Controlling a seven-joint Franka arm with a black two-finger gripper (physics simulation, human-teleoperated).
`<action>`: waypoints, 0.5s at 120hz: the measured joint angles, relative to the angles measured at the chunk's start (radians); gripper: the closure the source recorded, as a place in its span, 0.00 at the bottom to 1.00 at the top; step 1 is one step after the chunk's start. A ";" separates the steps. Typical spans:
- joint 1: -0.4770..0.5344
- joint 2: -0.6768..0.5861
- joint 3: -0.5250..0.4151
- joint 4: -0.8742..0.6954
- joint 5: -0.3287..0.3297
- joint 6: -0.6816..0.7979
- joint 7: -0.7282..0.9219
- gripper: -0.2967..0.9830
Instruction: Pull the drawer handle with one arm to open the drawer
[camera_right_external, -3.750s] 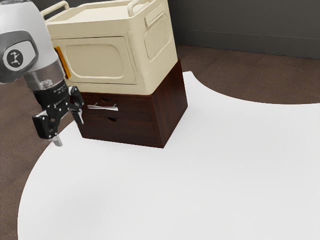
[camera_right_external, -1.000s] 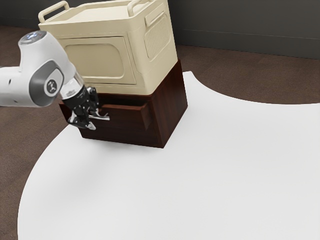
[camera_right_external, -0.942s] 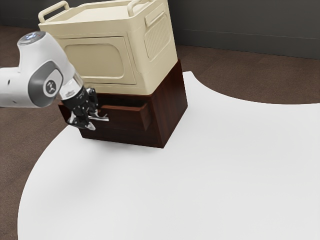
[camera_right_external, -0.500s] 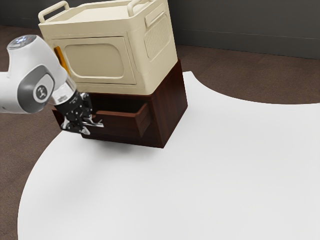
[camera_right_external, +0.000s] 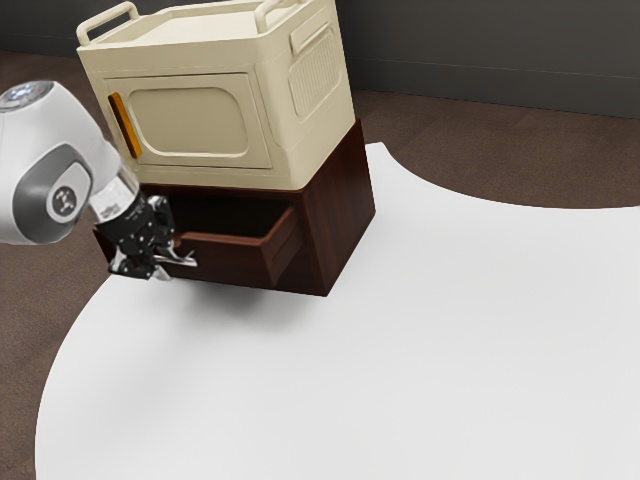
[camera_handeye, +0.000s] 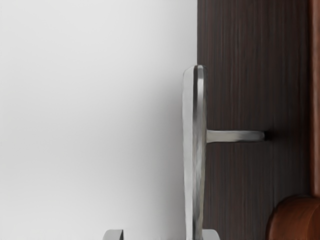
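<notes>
Drawer (camera_right_external: 232, 262) farther out than before

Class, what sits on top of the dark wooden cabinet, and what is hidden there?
A cream box with an orange door handle sits on the cabinet. The covered surface under the box cannot be seen.

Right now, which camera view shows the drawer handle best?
The wrist view: the handle looks large there, its bar and one post clear beside the drawer front. In the exterior view, the gripper hides part of it, and one end pokes out.
</notes>
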 joint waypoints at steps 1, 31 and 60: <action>0.000 -0.002 0.000 -0.002 0.000 0.001 0.000 0.68; 0.002 -0.067 0.000 -0.078 0.002 0.018 0.000 0.68; 0.010 -0.118 0.000 -0.137 0.002 0.039 0.001 0.68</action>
